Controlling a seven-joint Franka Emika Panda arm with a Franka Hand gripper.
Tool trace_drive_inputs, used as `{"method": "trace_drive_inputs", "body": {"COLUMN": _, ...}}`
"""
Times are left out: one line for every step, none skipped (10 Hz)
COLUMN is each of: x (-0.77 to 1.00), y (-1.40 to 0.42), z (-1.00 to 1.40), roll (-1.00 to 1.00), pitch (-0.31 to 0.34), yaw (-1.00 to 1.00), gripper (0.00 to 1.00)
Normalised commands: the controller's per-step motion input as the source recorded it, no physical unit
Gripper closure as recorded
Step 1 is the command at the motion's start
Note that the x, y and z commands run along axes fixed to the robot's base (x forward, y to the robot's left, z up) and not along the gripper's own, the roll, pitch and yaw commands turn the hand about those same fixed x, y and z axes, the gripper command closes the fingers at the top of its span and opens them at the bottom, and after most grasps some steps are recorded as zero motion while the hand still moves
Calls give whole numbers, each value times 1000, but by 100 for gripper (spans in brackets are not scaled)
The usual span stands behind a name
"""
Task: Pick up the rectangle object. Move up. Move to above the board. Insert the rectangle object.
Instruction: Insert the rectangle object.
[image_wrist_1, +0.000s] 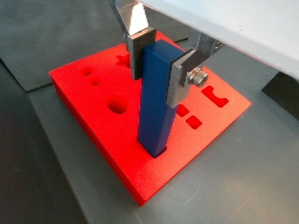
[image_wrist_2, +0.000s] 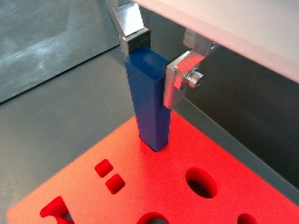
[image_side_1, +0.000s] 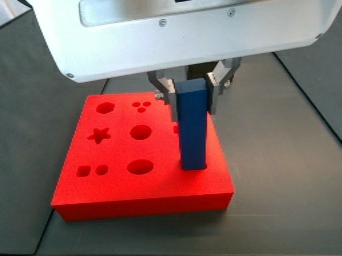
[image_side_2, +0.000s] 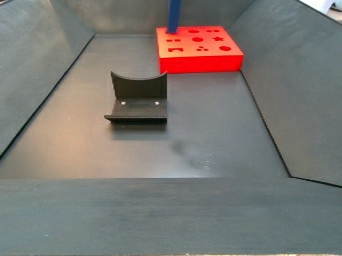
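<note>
Dark grey bin floor all round; we log from the gripper (image_wrist_1: 166, 59) outward. Its two flat silver fingers (image_wrist_1: 138, 39) flank the top of the tall, slim blue rectangular bar (image_wrist_1: 158, 105), and they appear clamped on it, one plate on each narrow face, as both wrist views show. The bar hangs straight down from the pincer, long axis vertical and in line with the fingers. Its lower end sits in a slot near the edge of the thick bright red square board (image_side_1: 94, 190) directly beneath the gripper; how deep it has gone we cannot tell. We judge the remaining move to be straight down along that axis. Farthest off, in a side view, the dark L-shaped fixture (image_side_2: 135, 98) stands well apart from the board.
</note>
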Motion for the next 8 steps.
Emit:
{"method": "trace_drive_inputs", "body": {"x": 451, "y": 0, "z": -817, "roll": 0, "pitch": 131, "yaw": -169, "gripper": 100}}
{"method": "trace_drive_inputs", "body": {"x": 471, "y": 0, "z": -734, "roll": 0, "pitch": 196, "yaw": -249, "gripper": 100}}
{"method": "trace_drive_inputs", "body": {"x": 403, "y": 0, "z": -669, "roll": 0, "pitch": 181, "yaw": -291, "gripper": 100}}
{"method": "trace_drive_inputs", "body": {"x": 294, "y": 0, "z": -603, "roll": 0, "pitch": 103, "yaw": -251, "gripper": 100}}
{"method": "trace_drive_inputs", "body": {"x": 240, "y": 0, "z": -511, "roll": -24, "pitch": 31, "yaw": -217, "gripper": 100}}
{"method": "trace_drive_inputs", "body": {"x": 103, "y": 0, "z": -349, "roll": -16, "pitch": 0, "yaw": -120, "gripper": 100}}
{"method": "trace_drive_inputs", "body": {"x": 37, "y": 0, "z": 0, "roll": -20, "pitch": 0, "yaw": -3, "gripper": 100}}
{"method": "trace_drive_inputs", "body": {"x": 0, "y": 0, "z": 0, "roll": 0, "pitch": 0, "yaw": 0, "gripper": 100}}
